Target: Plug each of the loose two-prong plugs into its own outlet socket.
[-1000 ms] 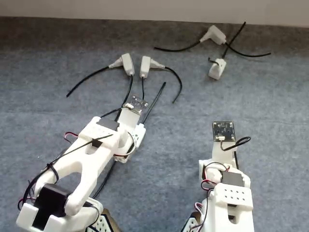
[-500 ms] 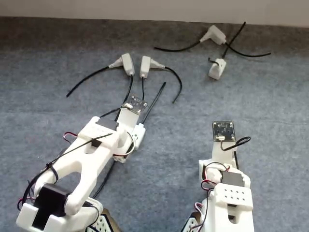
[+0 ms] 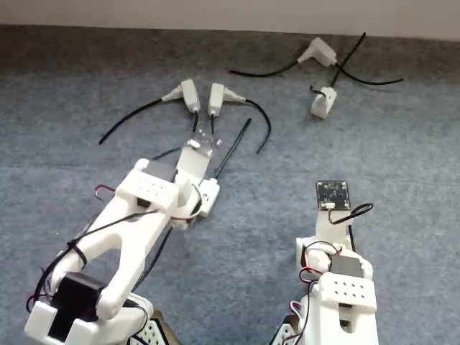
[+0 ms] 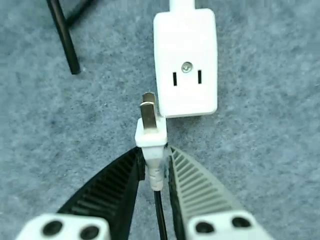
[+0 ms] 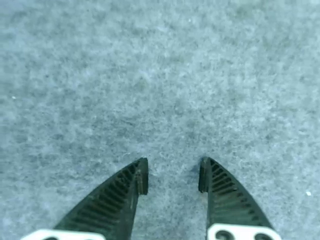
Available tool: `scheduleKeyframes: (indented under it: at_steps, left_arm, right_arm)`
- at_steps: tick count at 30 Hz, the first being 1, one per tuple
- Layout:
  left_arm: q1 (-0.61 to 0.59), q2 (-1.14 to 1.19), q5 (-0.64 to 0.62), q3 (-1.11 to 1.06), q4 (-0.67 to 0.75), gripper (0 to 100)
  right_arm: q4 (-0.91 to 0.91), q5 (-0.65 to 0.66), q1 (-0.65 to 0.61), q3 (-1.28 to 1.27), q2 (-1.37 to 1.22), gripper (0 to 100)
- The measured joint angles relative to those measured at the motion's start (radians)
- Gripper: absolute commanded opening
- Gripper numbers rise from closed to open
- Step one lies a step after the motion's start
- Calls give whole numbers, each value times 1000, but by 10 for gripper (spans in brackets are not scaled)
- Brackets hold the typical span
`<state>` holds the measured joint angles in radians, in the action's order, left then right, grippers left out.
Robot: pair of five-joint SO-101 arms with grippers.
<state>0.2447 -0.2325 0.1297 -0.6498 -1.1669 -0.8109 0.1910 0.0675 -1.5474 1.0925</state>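
Note:
My left gripper (image 4: 154,159) is shut on the body of a white two-prong plug (image 4: 151,136) with a black cord. The prongs point at a white outlet socket (image 4: 186,65) lying face up on the grey carpet, and their tips are just past the line of its near edge, a little to one side of the slots. In the high view the left gripper (image 3: 201,142) sits just below two white sockets (image 3: 190,94) (image 3: 215,99) lying side by side. My right gripper (image 5: 171,175) is open over bare carpet with nothing between its fingers.
Two more white plug pieces (image 3: 318,50) (image 3: 323,102) with black cords lie at the back right. Loose black cords (image 3: 231,147) run across the carpet around the left arm. The right arm (image 3: 334,215) stands at the front right.
The left arm has moved forward toward the pair of sockets, carrying the plug. The right arm has kept still.

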Motion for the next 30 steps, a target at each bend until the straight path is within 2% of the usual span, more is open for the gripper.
scheduleKeyframes:
  at_steps: [4,8,14,17,20,24,28,30]
  left_arm:
    - [0,-8,2,244,-204,6]
    - [0,-126,2,445,-376,6]
    - [-157,-471,2,456,-416,6]
    - [-242,-644,2,313,-344,6]
    - [-315,-829,2,95,-199,6]
    - [-338,-1132,-17,-235,11,6]
    - [-347,-1491,-189,-522,135,6]
    - [-345,-1545,-278,-592,173,6]
  right_arm:
    - [0,0,0,0,0,168]
    - [0,0,0,0,0,168]
    - [0,0,0,0,0,168]
    - [0,0,0,0,0,168]
    - [0,0,0,0,0,168]
    - [0,0,0,0,0,168]
    - [0,0,-48,0,0,168]
    - [-3,0,-72,5,-2,168]
